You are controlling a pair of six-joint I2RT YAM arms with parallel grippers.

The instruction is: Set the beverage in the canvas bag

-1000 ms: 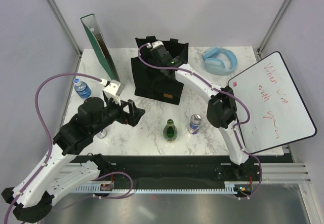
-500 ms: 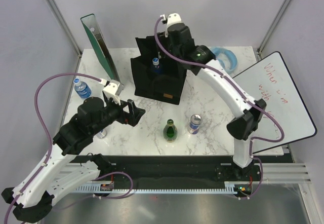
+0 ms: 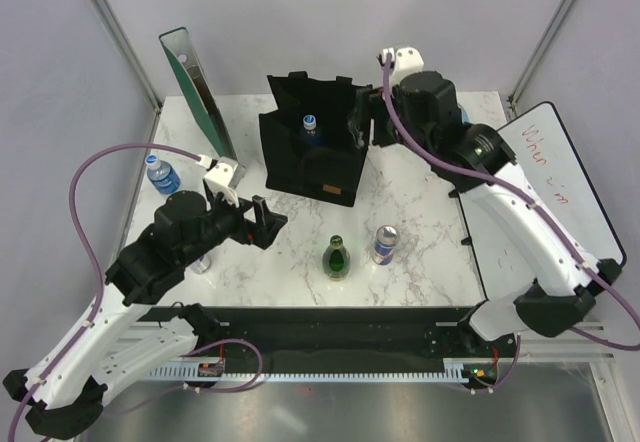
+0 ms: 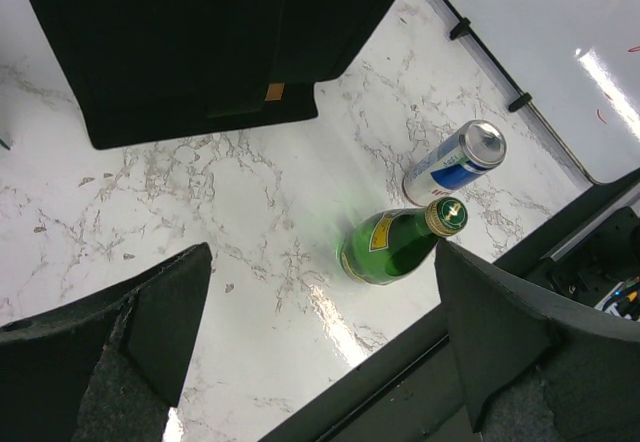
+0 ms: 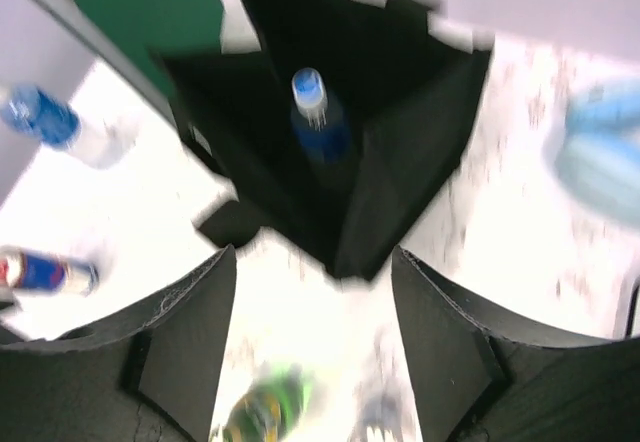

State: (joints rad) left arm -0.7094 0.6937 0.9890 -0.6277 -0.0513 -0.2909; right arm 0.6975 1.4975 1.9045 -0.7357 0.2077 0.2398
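Your white marble table (image 3: 410, 212) sits in a cell with plain grey walls (image 3: 60, 82) and metal corner posts (image 3: 115, 32). At the left edge there's a water bottle (image 3: 160, 174), then a green folder (image 3: 190, 77) standing up at the back. Your left gripper (image 3: 270, 222) hovers over the marble in front, jaws wide apart, nothing in them. Middle-back is the canvas bag (image 3: 305, 167), and the beverage (image 3: 311, 127), a blue-capped bottle, stands upright inside it. Nearer you, a green glass bottle (image 3: 338, 257) and a can (image 3: 384, 245) stand side by side. Your right gripper (image 5: 313, 254) is up by the bag's right side, jaws spread, empty. Far right, a whiteboard (image 3: 555, 202) with red scribble.
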